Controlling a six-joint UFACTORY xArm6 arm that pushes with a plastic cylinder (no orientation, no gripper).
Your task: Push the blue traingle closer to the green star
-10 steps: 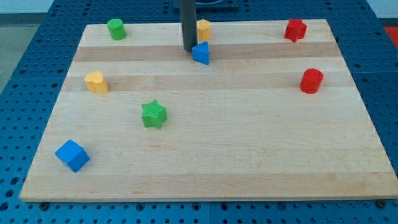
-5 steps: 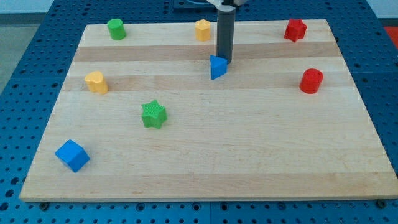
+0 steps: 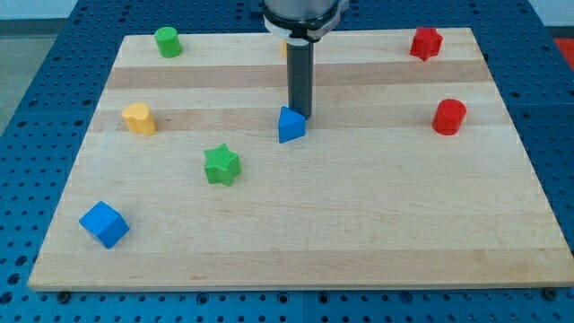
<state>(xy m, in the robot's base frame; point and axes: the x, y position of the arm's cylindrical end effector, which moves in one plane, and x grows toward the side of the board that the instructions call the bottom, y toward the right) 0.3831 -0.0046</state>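
Observation:
The blue triangle [image 3: 290, 126] lies near the middle of the wooden board, a little toward the view's top. My tip [image 3: 299, 115] stands right behind it, at its upper right edge, touching or nearly touching it. The green star [image 3: 221, 166] lies to the lower left of the triangle, about a block's width and a half away.
A yellow block [image 3: 137, 117] sits at the left, a blue cube [image 3: 104, 223] at the lower left, a green cylinder [image 3: 167, 41] at the top left. A red star [image 3: 426, 42] and a red cylinder [image 3: 448, 117] sit at the right. An orange block [image 3: 282, 48] is mostly hidden behind the rod.
The rod swung right, then came back left and down. The blue triangle was pushed first right and down, then down and left, closer to the green star.

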